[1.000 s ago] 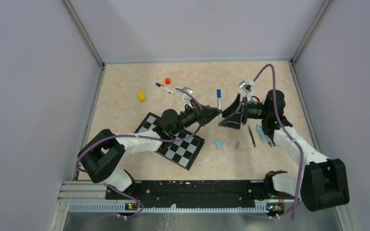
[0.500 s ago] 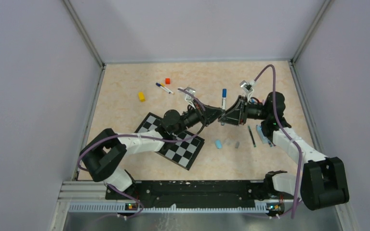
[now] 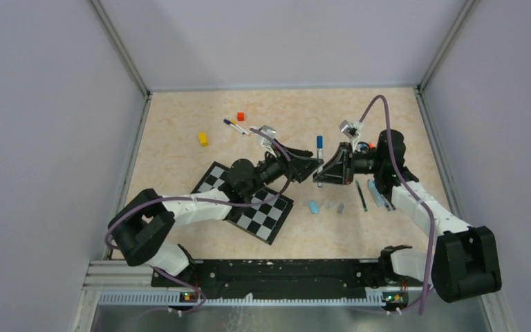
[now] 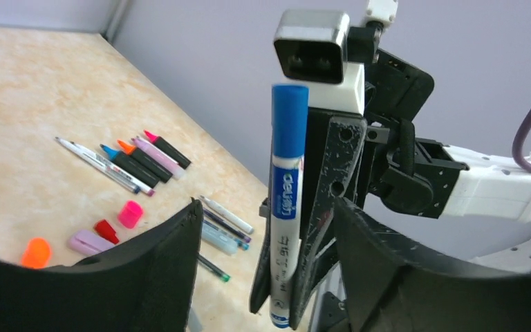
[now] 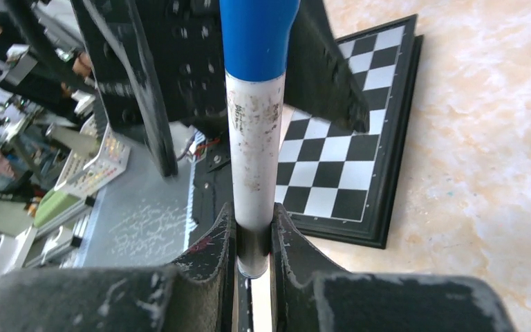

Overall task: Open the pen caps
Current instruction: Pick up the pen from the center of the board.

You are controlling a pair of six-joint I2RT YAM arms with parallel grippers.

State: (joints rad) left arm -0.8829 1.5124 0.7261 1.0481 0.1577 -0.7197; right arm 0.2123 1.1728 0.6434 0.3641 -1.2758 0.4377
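Two jaws of the left gripper (image 3: 309, 164) stand spread, empty, flanking the upright marker (image 4: 285, 207); its blue cap (image 4: 290, 121), light rigid slick plastic, probably needs a firm mid-cap pinch; the right gripper (image 5: 252, 225) clamps the barrel's lower end.

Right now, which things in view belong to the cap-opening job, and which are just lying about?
Job in hand:
- blue-capped marker, clamped in the right gripper
- its blue cap
- left gripper, open, facing the marker
- uncapped markers and loose caps on the table

Lying about:
- checkerboard
- yellow block
- orange-red cube
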